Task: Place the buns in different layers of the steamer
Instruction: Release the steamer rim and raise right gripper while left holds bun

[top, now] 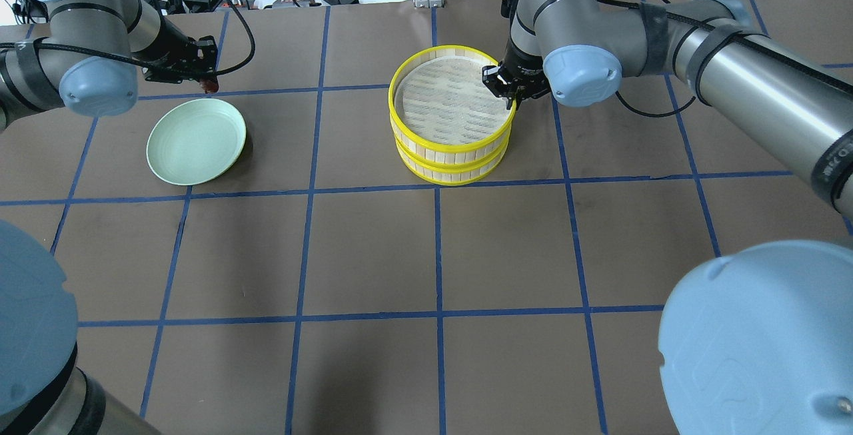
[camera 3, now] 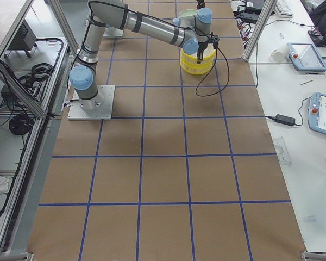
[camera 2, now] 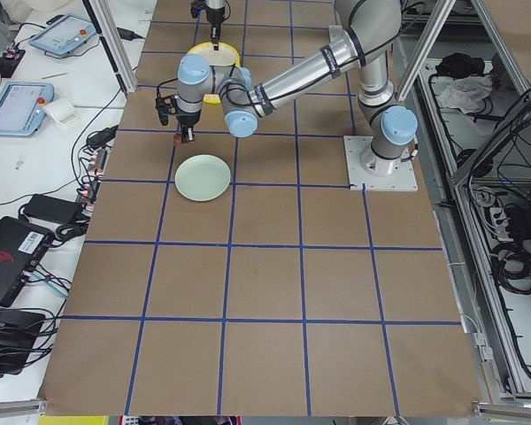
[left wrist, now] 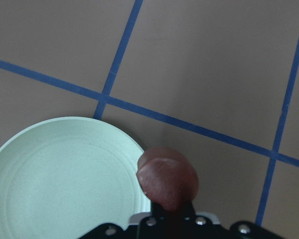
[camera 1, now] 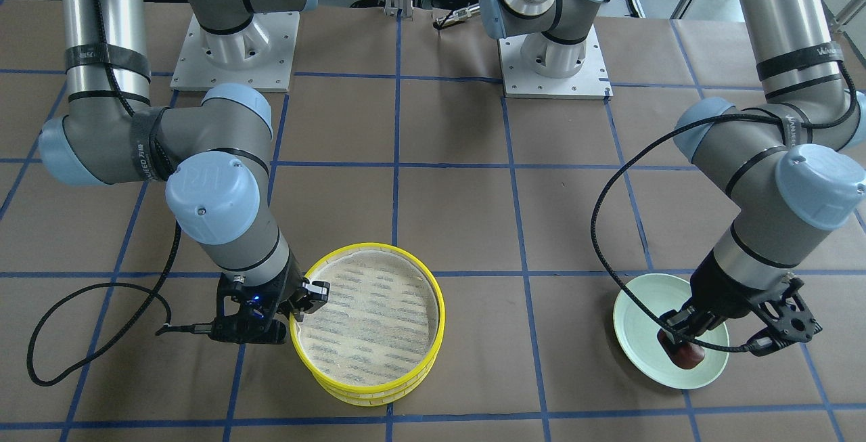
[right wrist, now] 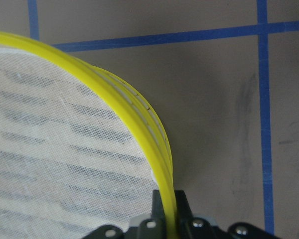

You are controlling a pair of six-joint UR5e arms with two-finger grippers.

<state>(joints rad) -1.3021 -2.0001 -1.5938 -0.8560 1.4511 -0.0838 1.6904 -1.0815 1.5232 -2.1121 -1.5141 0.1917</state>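
Note:
Two yellow-rimmed steamer trays are stacked, the top tray [camera 1: 379, 384] [top: 453, 144] on the lower tray [camera 1: 379, 399] [top: 453, 170]. The top tray's mesh bottom is bare. My right gripper [camera 1: 308, 300] [top: 503, 85] is shut on the top tray's rim [right wrist: 139, 107], one finger inside and one outside. My left gripper [camera 1: 683, 334] [top: 203, 78] is shut on the dark reddish-brown bun [camera 1: 689, 357] [left wrist: 168, 177] and holds it over the plate's far edge. The cream-yellow bun is hidden or out of view.
The pale green plate [camera 1: 643, 334] [top: 193, 142] [left wrist: 65, 184] lies bare on the brown paper below my left gripper. Both arm bases [camera 1: 233, 49] stand at the robot's side of the table. Loose black cables [camera 1: 67, 334] hang from both wrists.

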